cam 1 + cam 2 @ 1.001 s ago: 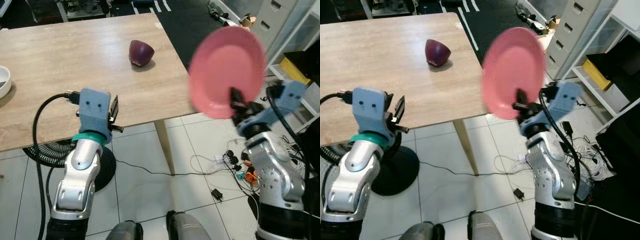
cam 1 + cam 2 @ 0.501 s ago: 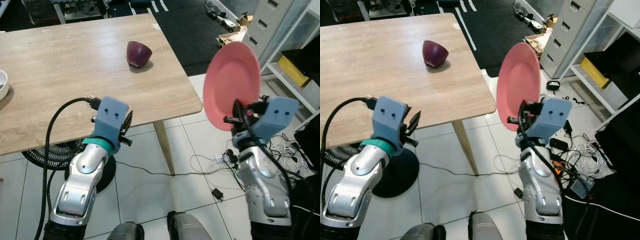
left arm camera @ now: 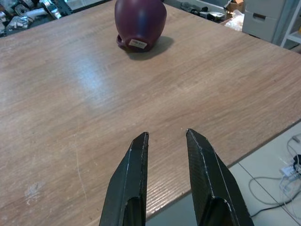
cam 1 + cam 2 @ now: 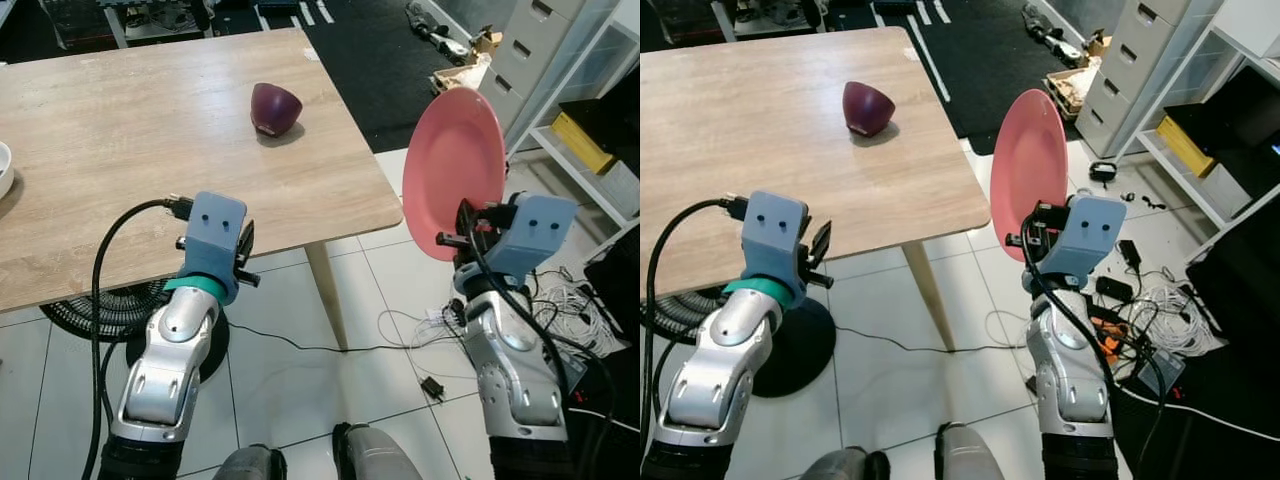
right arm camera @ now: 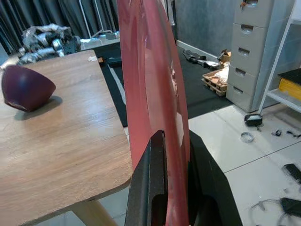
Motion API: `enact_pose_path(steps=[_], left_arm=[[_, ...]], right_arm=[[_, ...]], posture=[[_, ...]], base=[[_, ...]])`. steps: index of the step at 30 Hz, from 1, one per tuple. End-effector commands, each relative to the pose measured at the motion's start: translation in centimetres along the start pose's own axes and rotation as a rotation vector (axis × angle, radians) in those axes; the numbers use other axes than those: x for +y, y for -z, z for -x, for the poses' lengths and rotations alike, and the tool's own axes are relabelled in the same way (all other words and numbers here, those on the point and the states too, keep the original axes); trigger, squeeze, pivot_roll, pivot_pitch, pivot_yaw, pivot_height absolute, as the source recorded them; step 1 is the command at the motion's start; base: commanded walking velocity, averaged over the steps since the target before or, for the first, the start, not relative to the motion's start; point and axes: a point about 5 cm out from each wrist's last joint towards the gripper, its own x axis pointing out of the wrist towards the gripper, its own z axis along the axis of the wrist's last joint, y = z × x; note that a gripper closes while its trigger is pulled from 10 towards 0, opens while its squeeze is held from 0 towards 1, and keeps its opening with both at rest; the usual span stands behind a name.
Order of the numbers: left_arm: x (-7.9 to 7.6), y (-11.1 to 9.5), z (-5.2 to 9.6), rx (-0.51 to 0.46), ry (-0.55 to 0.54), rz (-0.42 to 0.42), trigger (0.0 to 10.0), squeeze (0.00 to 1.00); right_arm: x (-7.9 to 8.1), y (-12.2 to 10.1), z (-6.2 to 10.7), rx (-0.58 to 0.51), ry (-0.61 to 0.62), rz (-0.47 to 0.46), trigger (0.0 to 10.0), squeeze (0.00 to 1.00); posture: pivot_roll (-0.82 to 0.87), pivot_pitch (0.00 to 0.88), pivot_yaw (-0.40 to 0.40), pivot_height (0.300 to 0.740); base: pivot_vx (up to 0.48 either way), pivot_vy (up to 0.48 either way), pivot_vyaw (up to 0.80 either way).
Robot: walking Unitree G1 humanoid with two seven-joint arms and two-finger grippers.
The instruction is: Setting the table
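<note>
Fingers of the right gripper (image 5: 162,188) pinch the pink plate (image 4: 455,170) by its lower rim, holding it upright on edge beside the wooden table (image 4: 120,150), off its right corner. Setting it down likely means tipping it flat and carrying it leftward. Left gripper (image 3: 164,162) hovers empty, fingers slightly parted, over the table's near edge, with the purple bowl (image 4: 275,107) well beyond.

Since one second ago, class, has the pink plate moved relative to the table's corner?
Yes. The pink plate, pinched in the right end effector, has turned from facing the camera to nearly edge-on and upright, standing clear of the table corner, over the floor.
</note>
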Motion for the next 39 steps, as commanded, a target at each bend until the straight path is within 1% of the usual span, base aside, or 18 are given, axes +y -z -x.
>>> enact_pose_path(steps=[1,3,11,12,16,20,27,34,39], left_arm=[[-0.13,0.32,-0.10,0.022,-0.001,-0.009,10.0,0.00],[-0.07,0.27,-0.15,0.021,-0.002,-0.010,10.0,0.00],[0.15,0.21,-0.31,0.016,-0.008,-0.018,10.0,0.00],[0.18,0.11,-0.43,0.009,-0.010,-0.025,10.0,0.00],[0.16,0.07,-0.50,0.005,-0.011,-0.029,10.0,0.00],[0.16,0.07,-0.56,0.005,-0.015,-0.028,10.0,0.00],[0.01,0.12,-0.64,0.004,-0.012,-0.029,10.0,0.00],[-0.03,0.11,-0.80,0.001,-0.006,-0.031,10.0,0.00],[0.03,0.10,-0.86,0.001,-0.003,-0.036,10.0,0.00]], right_arm=[[-0.14,0.54,0.13,0.022,-0.001,-0.012,10.0,0.00],[-0.18,0.51,0.09,0.024,0.001,-0.032,10.0,0.00],[-0.36,0.68,0.04,0.029,0.008,-0.048,10.0,0.00],[-0.25,0.87,-0.17,0.039,0.003,-0.017,10.0,0.00],[-0.09,0.95,-0.36,0.042,-0.007,-0.001,10.0,0.00],[0.18,0.89,-0.60,0.041,-0.028,-0.004,10.0,0.00],[0.14,0.95,-0.64,0.043,-0.036,-0.005,10.0,0.00],[0.03,0.91,-0.71,0.038,-0.029,-0.013,10.0,0.00],[0.01,0.93,-0.83,0.036,-0.016,-0.039,10.0,0.00]], posture=[[-0.12,0.002,0.043,0.740],[-0.12,0.007,0.045,0.740],[-0.12,0.005,0.047,0.740],[-0.12,0.000,0.044,0.740],[-0.12,0.000,0.041,0.740],[-0.12,0.000,0.037,0.740],[-0.12,0.000,0.036,0.740],[-0.12,0.000,0.042,0.740],[-0.12,0.000,0.046,0.740]], base=[[0.000,0.000,0.00],[0.000,0.000,0.00],[0.000,0.000,0.00],[0.000,0.000,0.79],[0.000,0.000,0.79],[0.000,0.000,0.77],[0.000,0.000,0.75],[0.000,0.000,0.75],[0.000,0.000,0.75]])
